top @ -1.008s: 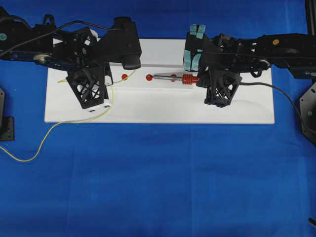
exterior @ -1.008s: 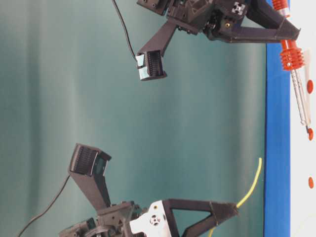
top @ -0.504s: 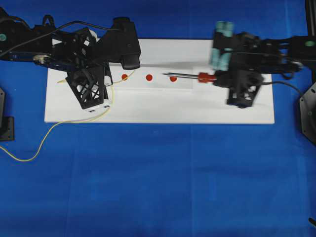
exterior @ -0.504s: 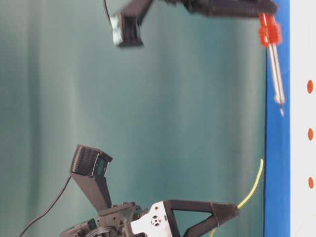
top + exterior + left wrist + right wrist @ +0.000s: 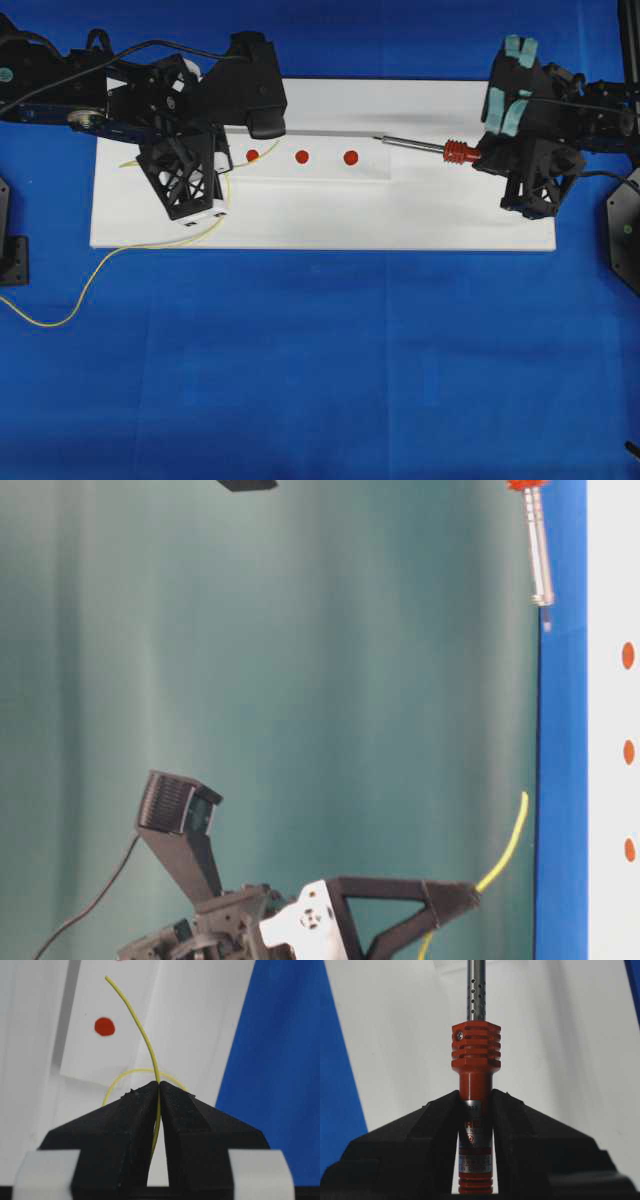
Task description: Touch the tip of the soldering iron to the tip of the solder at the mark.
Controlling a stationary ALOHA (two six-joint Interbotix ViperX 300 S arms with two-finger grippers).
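My right gripper is shut on the red handle of the soldering iron. It holds the iron level above the white board, silver shaft pointing left. The tip sits just right of the rightmost of three red marks and clear of the surface in the table-level view. My left gripper is shut on the thin yellow solder. The free end of the solder curves up near the left mark.
The board lies on a blue cloth. The slack solder trails off the board's left front corner onto the cloth. Black arm mounts stand at the left edge and the right edge. The marks sit on a raised white strip.
My right gripper has drawn back to the right and risen with the soldering iron, taking its tip from the middle mark to beyond the right one. The left gripper and solder have stayed put.
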